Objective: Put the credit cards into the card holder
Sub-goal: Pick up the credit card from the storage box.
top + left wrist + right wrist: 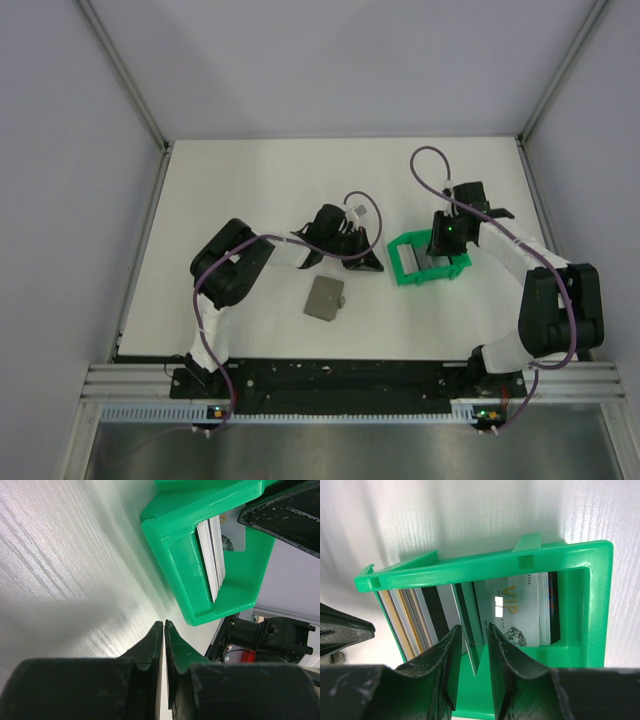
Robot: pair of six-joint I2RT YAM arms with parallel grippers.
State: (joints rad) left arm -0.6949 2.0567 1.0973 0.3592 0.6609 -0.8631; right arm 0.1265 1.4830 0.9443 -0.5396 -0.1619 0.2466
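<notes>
right tool [475, 630] slightly spread astride credit card [463, 607] (in green tray [592, 605]) | left tool [164, 624] pressed together

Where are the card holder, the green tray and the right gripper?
card holder [325, 298], top view, centre of its flat face.
green tray [485, 567], right wrist view, its far rim.
right gripper [474, 630], right wrist view, midway between its fingertips.

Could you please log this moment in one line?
right gripper: jaws slightly apart astride one of the credit cards in green tray | left gripper: shut, empty, beside tray | card holder: lying apart, untouched
</notes>
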